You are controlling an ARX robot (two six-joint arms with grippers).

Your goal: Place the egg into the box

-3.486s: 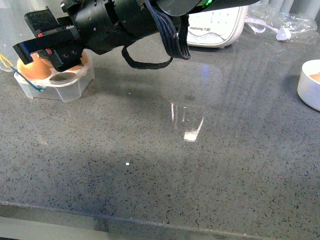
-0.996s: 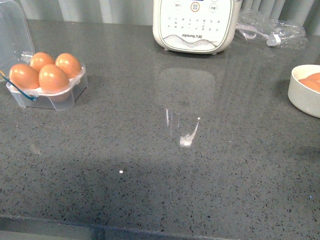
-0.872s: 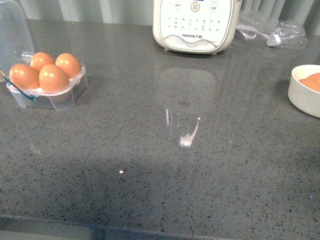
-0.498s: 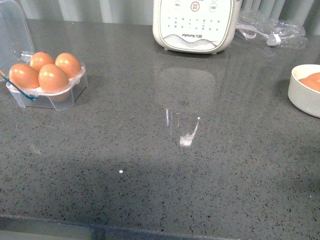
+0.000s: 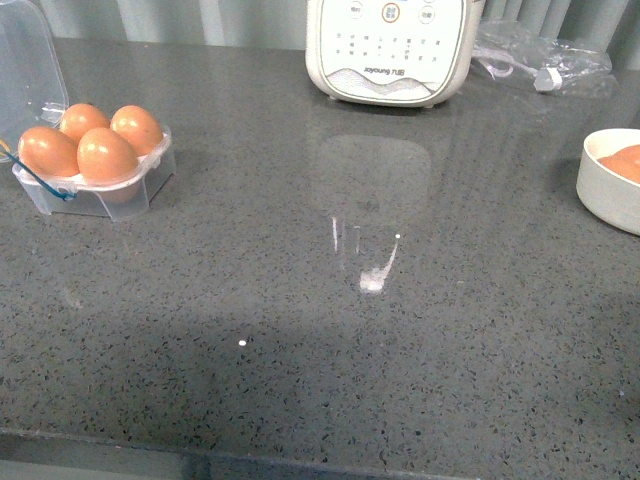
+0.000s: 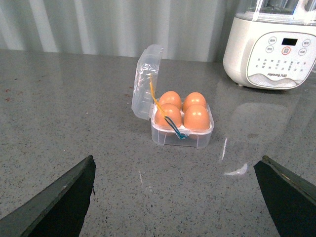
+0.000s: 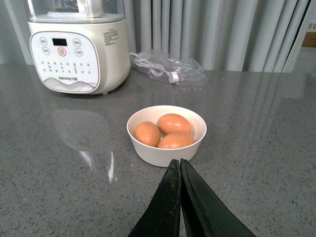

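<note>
The clear plastic box [image 5: 140, 182] stands at the table's left with its lid [image 5: 28, 55] open and its blue-yellow cord [image 5: 45, 185] at the front. All its cups hold orange-brown eggs [image 5: 105, 156]. It also shows in the left wrist view [image 6: 205, 133], where the eggs [image 6: 196, 117] fill it. My left gripper [image 6: 177, 190] is open and empty, well back from the box. My right gripper [image 7: 179, 165] is shut and empty, just short of a white bowl [image 7: 153, 154] holding three eggs [image 7: 173, 123]. Neither arm shows in the front view.
A large white appliance with buttons [image 5: 390, 50] stands at the back centre, also in the right wrist view [image 7: 76, 54]. A clear plastic bag with a cable [image 5: 545, 55] lies at the back right. The white bowl [image 5: 600, 195] sits at the right edge.
3.5 s ago my left arm was over the box, covering part of it; it has since drawn back out of the front view. All cups now show eggs. Nothing but my right arm has moved in the last second.
</note>
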